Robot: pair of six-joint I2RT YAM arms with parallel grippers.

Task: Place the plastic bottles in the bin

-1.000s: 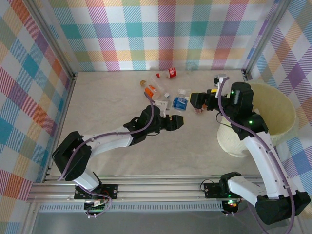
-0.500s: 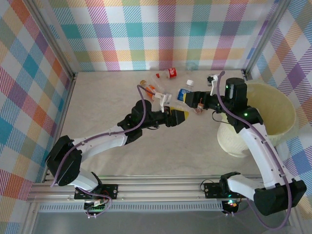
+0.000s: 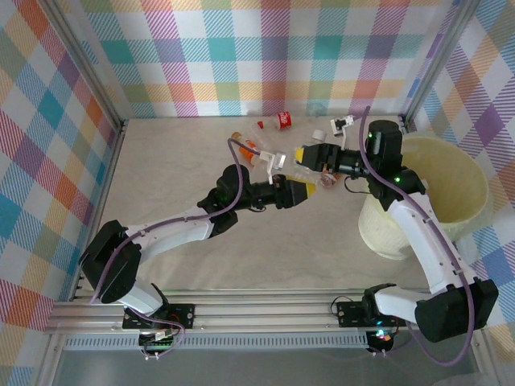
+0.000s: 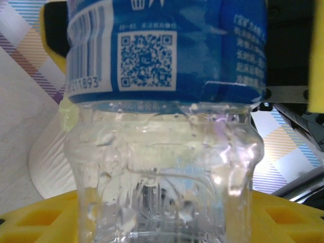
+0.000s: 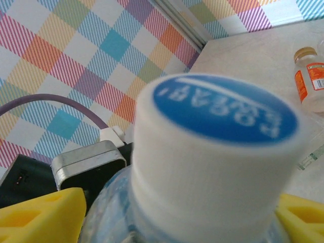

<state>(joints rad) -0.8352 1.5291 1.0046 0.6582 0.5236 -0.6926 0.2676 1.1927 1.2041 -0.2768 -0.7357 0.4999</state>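
The clear plastic bottle with a blue label and white cap (image 4: 167,126) is held over the tabletop (image 3: 282,257), just left of the big round cream plastic bin (image 3: 475,173). The left tool (image 3: 294,191) clamps its lower body. The right tool (image 3: 311,154) has its yellow fingers (image 5: 45,212) either side of the cap end (whether they are pressing yet, I cannot tell).

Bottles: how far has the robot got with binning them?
Done: nothing evident; the bin looks bare inside where visible. In hand: the left claw grips a blue-label bottle, its cap sitting inside the right claw. Left: at least the red-label bottle and orange-label bottle.
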